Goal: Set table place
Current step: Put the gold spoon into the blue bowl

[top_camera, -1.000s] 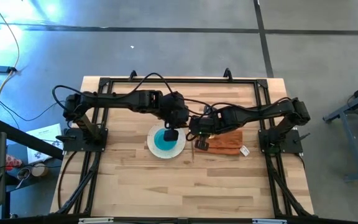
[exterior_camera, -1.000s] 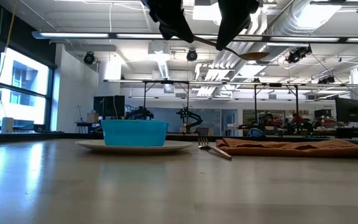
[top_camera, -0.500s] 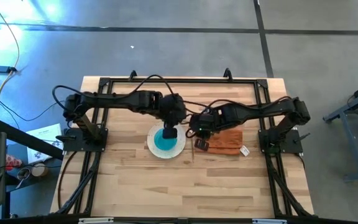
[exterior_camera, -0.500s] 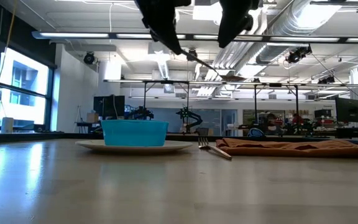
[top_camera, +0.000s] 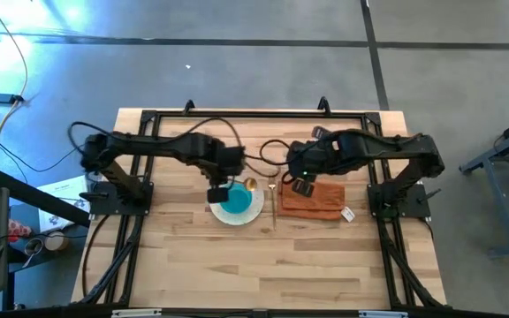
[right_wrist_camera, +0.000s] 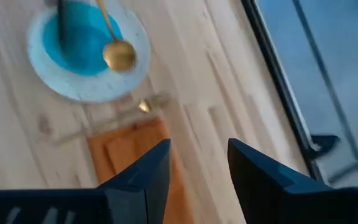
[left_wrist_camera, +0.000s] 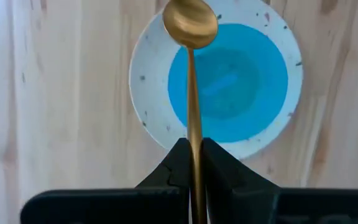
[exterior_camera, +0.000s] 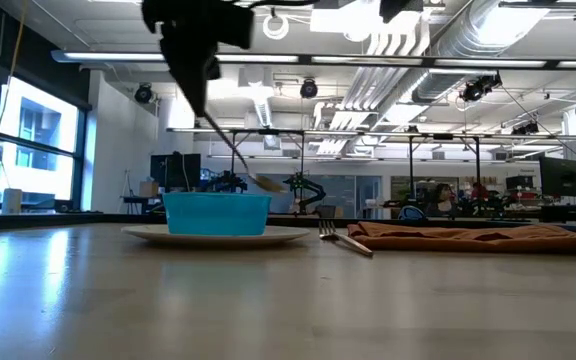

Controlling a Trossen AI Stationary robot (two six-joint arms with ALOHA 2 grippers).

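Note:
A round speckled white plate (top_camera: 253, 210) lies on the table and carries a small blue bowl (top_camera: 233, 200). My left gripper (top_camera: 218, 193) hangs above the bowl's left side, shut on a gold spoon (left_wrist_camera: 190, 25). The spoon's bowl end (exterior_camera: 268, 183) hovers just over the blue bowl's (exterior_camera: 217, 213) right rim. A gold fork (top_camera: 273, 201) lies right of the plate. Beside it is a folded rust-orange napkin (top_camera: 315, 201). My right gripper (top_camera: 301, 186) stands open above the napkin's far left corner, holding nothing. My left gripper pinches the spoon's handle (left_wrist_camera: 194, 155) between its two fingers, which lie along the handle. The fingers slant down from above toward the table's right. The spoon is lifted clear and slopes down out of the hold, its bowl end lowest.
A black rail frame (top_camera: 254, 115) runs around the tabletop, and both arm bases stand on its left and right sides. Bare wood lies in front of the plate toward the near edge (top_camera: 254, 274).
My right gripper has opened, let go of the spoon and drawn back toward the table's right and far side. My left gripper has taken over the spoon by its handle. It has carried the spoon left and down, so the bowl end now hangs just over the blue bowl.

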